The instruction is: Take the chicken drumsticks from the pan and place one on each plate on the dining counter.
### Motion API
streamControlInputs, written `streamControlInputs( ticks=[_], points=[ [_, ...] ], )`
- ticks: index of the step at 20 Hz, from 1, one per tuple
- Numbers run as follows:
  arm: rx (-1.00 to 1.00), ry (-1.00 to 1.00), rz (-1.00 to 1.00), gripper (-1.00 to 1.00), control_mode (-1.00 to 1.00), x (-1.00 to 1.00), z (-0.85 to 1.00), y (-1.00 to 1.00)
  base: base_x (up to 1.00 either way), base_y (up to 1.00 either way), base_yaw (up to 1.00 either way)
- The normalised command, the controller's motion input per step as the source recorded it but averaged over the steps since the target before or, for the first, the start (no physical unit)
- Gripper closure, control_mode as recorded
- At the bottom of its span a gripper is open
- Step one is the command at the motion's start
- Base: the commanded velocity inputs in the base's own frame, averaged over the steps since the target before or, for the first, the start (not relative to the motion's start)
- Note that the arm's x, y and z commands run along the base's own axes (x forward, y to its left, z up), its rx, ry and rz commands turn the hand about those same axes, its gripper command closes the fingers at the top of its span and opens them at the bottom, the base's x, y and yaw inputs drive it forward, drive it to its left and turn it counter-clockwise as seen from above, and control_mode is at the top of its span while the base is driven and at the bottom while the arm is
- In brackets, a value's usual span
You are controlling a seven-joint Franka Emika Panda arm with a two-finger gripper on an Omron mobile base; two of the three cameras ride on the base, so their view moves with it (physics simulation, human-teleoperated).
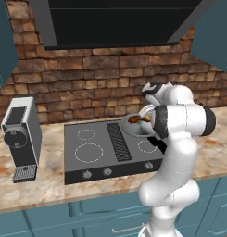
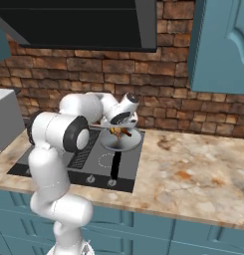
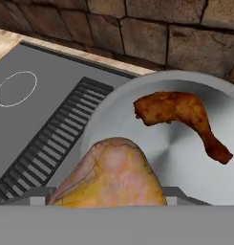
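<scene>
The gripper (image 2: 119, 127) is hanging just above the pan (image 2: 124, 142), which is sitting on the right side of the stovetop (image 1: 94, 150) at the wall counter (image 2: 193, 172). Its fingers are gripping. A pale golden drumstick (image 3: 111, 174) is held between the fingertips; a darker drumstick (image 3: 183, 117) is lying farther back in the pan.
</scene>
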Motion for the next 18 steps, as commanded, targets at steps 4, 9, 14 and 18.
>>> streamControlInputs(
  ticks=[4,9,14,18],
  points=[
    [0.01,0.0,-0.01,1.0,-1.0,-0.86,0.98,-0.1,0.0,0.0,0.0],
    [-0.17,0.01,-0.03,1.0,-1.0,-0.91,0.82,0.18,0.0,0.0,0.0],
    [-0.43,0.0,0.0,1.0,-1.0,-0.96,0.23,0.81,0.0,0.0,0.0],
    [-0.46,0.0,0.0,1.0,-1.0,-0.63,0.16,0.91,0.0,0.0,0.0]
  ],
)
